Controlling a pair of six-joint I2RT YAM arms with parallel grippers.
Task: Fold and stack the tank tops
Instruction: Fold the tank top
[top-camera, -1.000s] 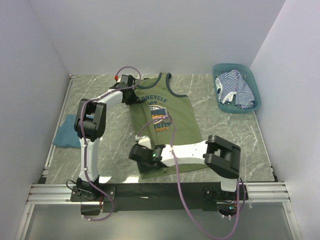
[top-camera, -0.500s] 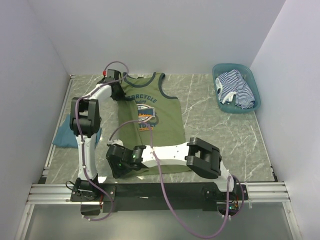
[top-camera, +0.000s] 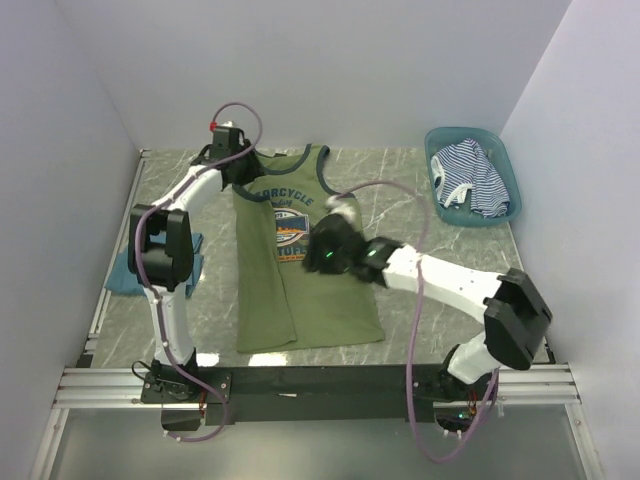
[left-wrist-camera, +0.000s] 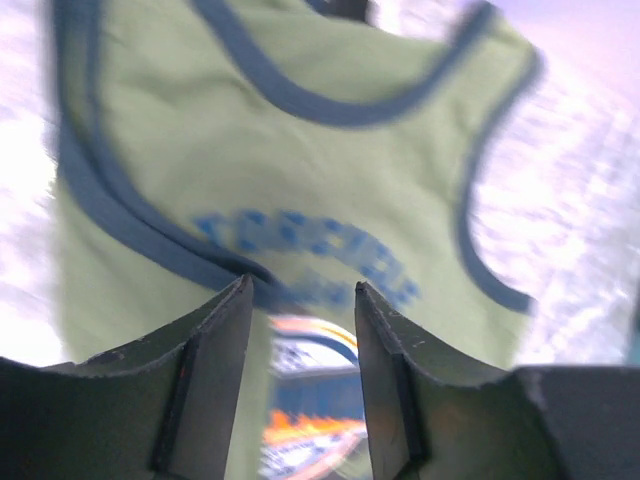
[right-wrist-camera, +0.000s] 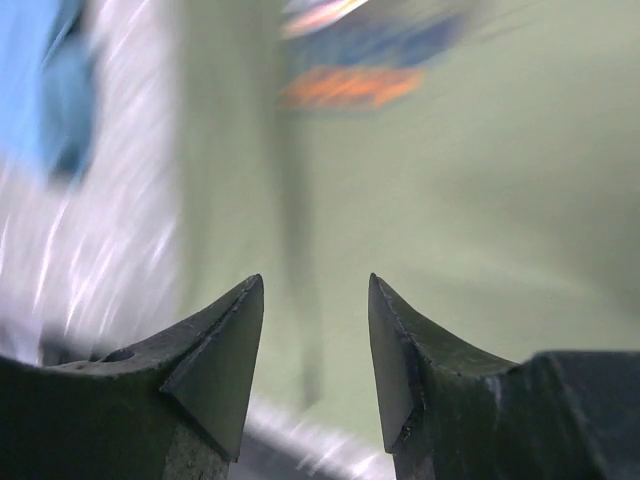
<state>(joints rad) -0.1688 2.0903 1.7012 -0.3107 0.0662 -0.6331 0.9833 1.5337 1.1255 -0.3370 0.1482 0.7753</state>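
The olive-green tank top (top-camera: 310, 290) lies flat on the table (top-camera: 436, 234), left of centre. Its long axis runs from the neckline at the far end to the hem at the near edge, and a lengthwise crease shows along its left side. The chest lettering reads only in part, "RCYCLE", above the round orange-blue graphic.

The left pincer (top-camera: 232, 165) sits at the far-left shoulder strap with its jaws apart and nothing between them. The right pincer (top-camera: 322, 252) hangs over the middle of the top, just right of the graphic, also parted and empty.

A lengthwise fold of the right side would likely suit the right arm, which is nearer.

The teal-blue top (top-camera: 125, 272) lies by the left edge, and the striped top (top-camera: 470, 180) is in the basket (top-camera: 505, 165), well apart.
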